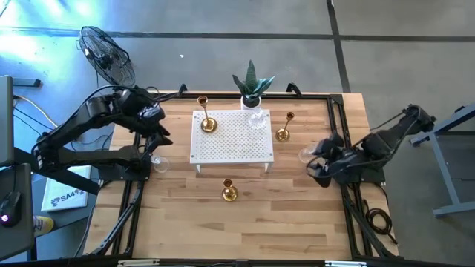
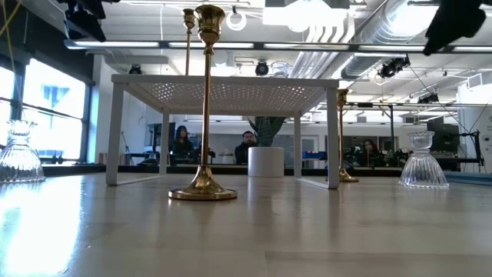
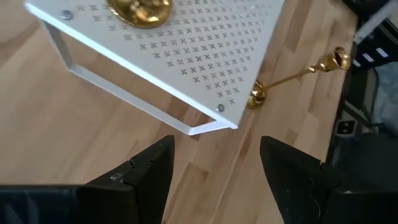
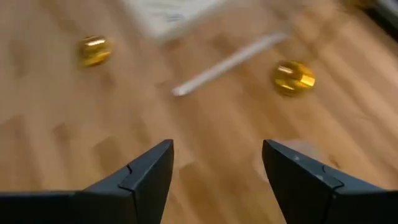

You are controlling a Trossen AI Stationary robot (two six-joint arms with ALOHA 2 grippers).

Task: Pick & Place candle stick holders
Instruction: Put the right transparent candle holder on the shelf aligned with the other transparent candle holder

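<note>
Gold candle stick holders: three shiny gold holders with round flared bases and slim stems. One stands on the left part of the white perforated metal stand. One stands on the wooden table just right of the stand. One stands on the table in front of the stand, near the middle.

Glass candle stick holders: three small clear glass stemmed ones. One sits on the stand's back right part, in front of the plant. One stands on the table left of the stand, by the left arm. One stands on the table right of the stand, by the right gripper.

Left gripper: fingers spread apart and holding nothing, above the table by the stand's left front corner.

Right gripper: fingers spread apart and holding nothing, over the table's right side, pointing toward the stand.

Plant: a green potted plant in a white pot at the table's back edge, behind the stand.

Beyond the table: a black fan on the floor at the back left; people seated far back in the room.
</note>
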